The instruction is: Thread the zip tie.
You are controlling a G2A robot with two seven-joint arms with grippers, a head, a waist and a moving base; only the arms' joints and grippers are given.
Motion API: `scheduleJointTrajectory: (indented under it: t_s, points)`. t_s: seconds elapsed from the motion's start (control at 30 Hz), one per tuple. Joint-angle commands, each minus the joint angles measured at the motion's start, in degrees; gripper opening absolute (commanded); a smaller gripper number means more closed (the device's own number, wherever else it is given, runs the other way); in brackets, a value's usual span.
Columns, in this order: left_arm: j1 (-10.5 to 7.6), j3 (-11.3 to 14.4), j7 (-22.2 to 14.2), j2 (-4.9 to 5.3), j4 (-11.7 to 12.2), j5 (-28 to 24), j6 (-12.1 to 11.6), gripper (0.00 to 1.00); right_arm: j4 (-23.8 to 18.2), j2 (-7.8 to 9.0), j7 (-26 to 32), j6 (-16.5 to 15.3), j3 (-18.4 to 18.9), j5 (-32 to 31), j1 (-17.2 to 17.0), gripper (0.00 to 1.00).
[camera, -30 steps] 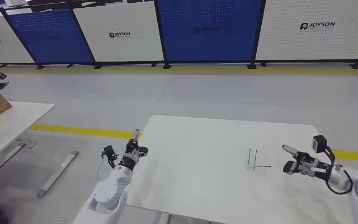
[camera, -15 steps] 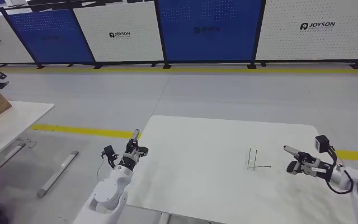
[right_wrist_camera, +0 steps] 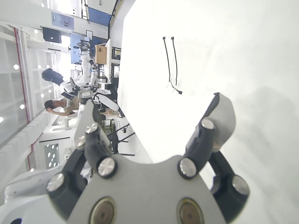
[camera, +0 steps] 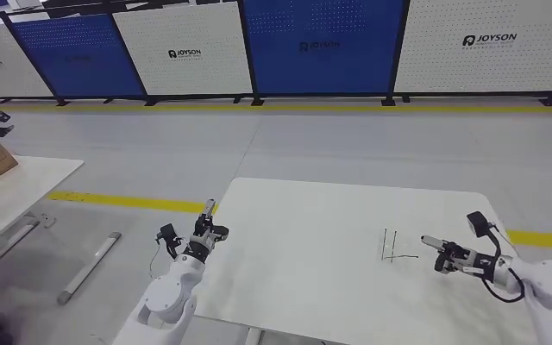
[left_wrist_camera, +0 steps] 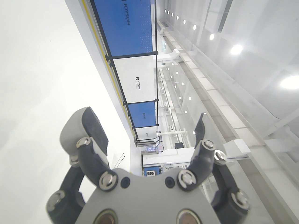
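Toward the right edge of the worktop (camera: 302, 259), your right end effector (camera: 431, 248) has slid inward over the last second: it was hanging out by that edge and now sits noticeably closer to the zip ties (camera: 392, 246), though still apart from them and touching none. Its jaws are spread wide with nothing between them, as the right wrist view confirms (right_wrist_camera: 154, 101), and from there the ties lie straight ahead. You have three black ties in the right half of the worktop, about midway between the far and near edges: two lie side by side, running from far to near, and a third lies across their near ends. None of them has shifted. Over at the left edge, your left end effector (camera: 210, 217) has not stirred; it is also open and empty (left_wrist_camera: 144, 115), and well apart from the ties. For the task, this reads as the start of the first pick. The approach is under way, but no tie is held and no threading has begun. You will want to settle on one tie before closing, because the three lie close together and the crossing one could be dragged along with its neighbours. Expect the left arm to be needed once a tie is lifted.
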Motion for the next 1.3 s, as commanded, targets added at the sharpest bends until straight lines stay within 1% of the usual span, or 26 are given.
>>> scheduleJointTrajectory:
  t_s: [0.0,0.4,0.53,0.7,0.73,0.9,0.97,1.03,1.07,1.27]
  points:
    - [0.00,0.00,0.00,0.00,0.00,0.00,0.00,1.00,2.48,-0.29,0.31,-0.45,-1.90,-0.92,1.77,1.00]
    - [0.00,0.00,0.00,0.00,0.00,0.00,0.00,1.00,2.89,-0.33,0.12,-0.55,-2.15,-1.15,2.09,1.00]
    - [0.00,0.00,0.00,0.00,0.00,0.00,0.00,1.00,3.04,-0.68,-2.06,-0.03,-3.60,-1.29,1.88,1.00]
    - [0.00,0.00,0.00,0.00,0.00,0.00,0.00,1.00,4.04,-0.78,-1.17,-0.73,-4.69,-0.46,2.71,1.00]
    - [0.00,0.00,0.00,0.00,0.00,0.00,0.00,1.00,4.61,-0.81,-1.35,-0.63,-5.04,-0.71,3.02,0.97]
    - [0.00,0.00,0.00,0.00,0.00,0.00,0.00,1.00,7.00,-1.04,-1.35,-0.93,-6.34,-0.29,4.31,0.54]
    - [0.00,0.00,0.00,0.00,0.00,0.00,0.00,1.00,7.88,-1.09,-1.36,-1.13,-6.75,-0.28,4.71,0.56]
    - [0.00,0.00,0.00,0.00,0.00,0.00,0.00,1.00,8.46,-1.11,-1.32,-1.18,-7.12,-0.38,5.04,0.50]
    - [0.00,0.00,0.00,0.00,0.00,0.00,0.00,1.00,8.89,-1.12,-1.33,-1.20,-7.25,-0.24,5.23,0.51]
    - [0.00,0.00,0.00,0.00,0.00,0.00,0.00,1.00,10.40,-1.06,-1.09,-1.43,-7.51,0.50,5.96,0.47]
